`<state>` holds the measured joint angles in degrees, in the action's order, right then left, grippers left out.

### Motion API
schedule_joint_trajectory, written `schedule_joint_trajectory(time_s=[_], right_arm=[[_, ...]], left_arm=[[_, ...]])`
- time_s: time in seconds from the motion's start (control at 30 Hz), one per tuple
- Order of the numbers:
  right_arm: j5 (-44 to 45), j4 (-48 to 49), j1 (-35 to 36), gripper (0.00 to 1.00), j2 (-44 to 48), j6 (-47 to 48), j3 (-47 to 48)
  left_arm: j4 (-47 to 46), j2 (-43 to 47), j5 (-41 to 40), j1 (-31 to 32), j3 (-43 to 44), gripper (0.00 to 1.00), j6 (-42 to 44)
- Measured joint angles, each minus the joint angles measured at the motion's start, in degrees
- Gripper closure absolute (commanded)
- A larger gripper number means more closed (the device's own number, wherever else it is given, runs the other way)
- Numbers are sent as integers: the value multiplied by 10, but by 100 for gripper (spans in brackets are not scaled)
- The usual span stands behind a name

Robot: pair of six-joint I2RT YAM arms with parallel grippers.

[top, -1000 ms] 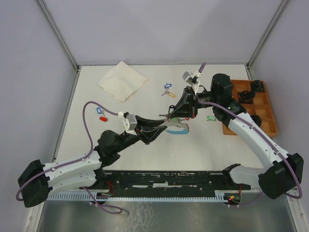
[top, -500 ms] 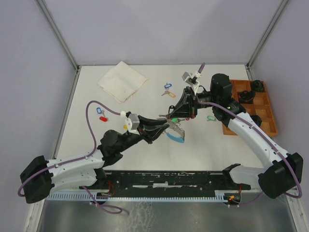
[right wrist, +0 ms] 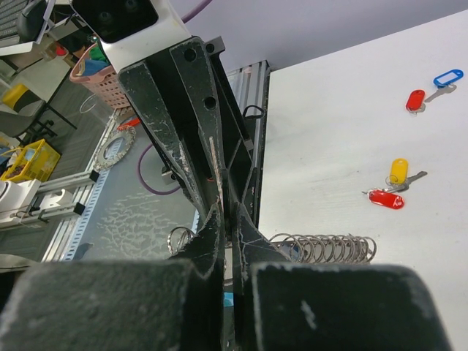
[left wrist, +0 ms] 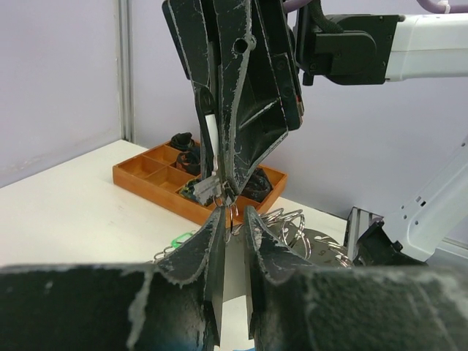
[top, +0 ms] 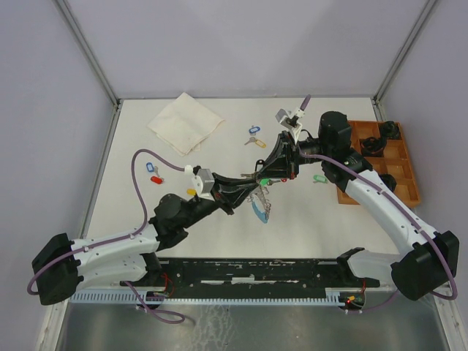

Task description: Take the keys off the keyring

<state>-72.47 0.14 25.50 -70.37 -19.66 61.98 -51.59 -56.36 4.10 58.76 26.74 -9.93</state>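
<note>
The keyring hangs between the two grippers above the table middle. Its light-blue band [top: 257, 211] droops below a run of silvery rings [top: 266, 194]. The rings also show in the left wrist view [left wrist: 292, 223] and the right wrist view [right wrist: 325, 247]. My left gripper [top: 254, 187] is closing on a small ring of the keyring [left wrist: 232, 213]. My right gripper [top: 262, 176] meets it tip to tip and is shut on a small silver key [left wrist: 208, 189]. Loose tagged keys lie on the table: blue [top: 254, 129], yellow [top: 257, 142], green [top: 319, 178].
More tagged keys lie at left: blue [top: 153, 167], red [top: 156, 178], yellow [top: 191, 191]. A folded cream cloth [top: 186, 122] lies at the back left. An orange compartment tray [top: 404, 179] with dark parts stands at the right edge.
My left gripper has moved up and right to meet the right gripper. The keyring is still off the table, and its blue band now hangs down. The right arm has hardly moved.
</note>
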Motion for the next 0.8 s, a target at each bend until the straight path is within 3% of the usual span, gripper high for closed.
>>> schedule_joint_trajectory(time_s=[0.27, 0.5, 0.8], right_arm=[[0, 0, 0, 99, 0, 0, 0], [0, 0, 0, 99, 0, 0, 0], [0, -2, 0, 99, 0, 0, 0]], left_arm=[[28, 0, -8, 2, 7, 80, 11], [44, 0, -10, 2, 9, 97, 15], [59, 4, -7, 2, 13, 97, 35]])
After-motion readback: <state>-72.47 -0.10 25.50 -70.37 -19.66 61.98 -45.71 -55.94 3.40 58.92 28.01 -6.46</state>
